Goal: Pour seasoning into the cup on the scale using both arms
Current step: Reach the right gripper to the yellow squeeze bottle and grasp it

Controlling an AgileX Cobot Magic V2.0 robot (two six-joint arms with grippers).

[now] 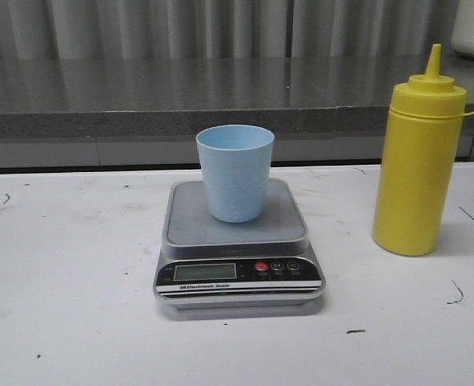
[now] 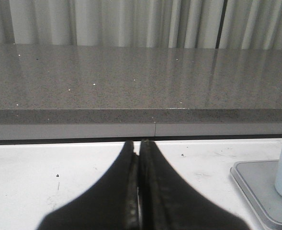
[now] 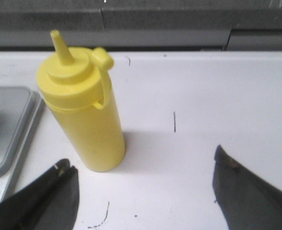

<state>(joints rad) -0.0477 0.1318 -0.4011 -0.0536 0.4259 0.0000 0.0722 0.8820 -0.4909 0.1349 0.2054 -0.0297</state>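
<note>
From the front, the cup (image 1: 235,172) stands upright on the scale (image 1: 238,249) at mid-table, and the bottle (image 1: 418,165) stands upright well to its right, on the white table (image 1: 68,281); neither arm shows here. At the left wrist, the left gripper (image 2: 139,191) is clenched, fingers pressed together on nothing, with cup and scale off to its right. At the right wrist, the right gripper (image 3: 145,187) is spread wide and empty, the bottle standing just ahead, its long axis vertical, nearer one finger. The right arm looks better placed to take it.
</note>
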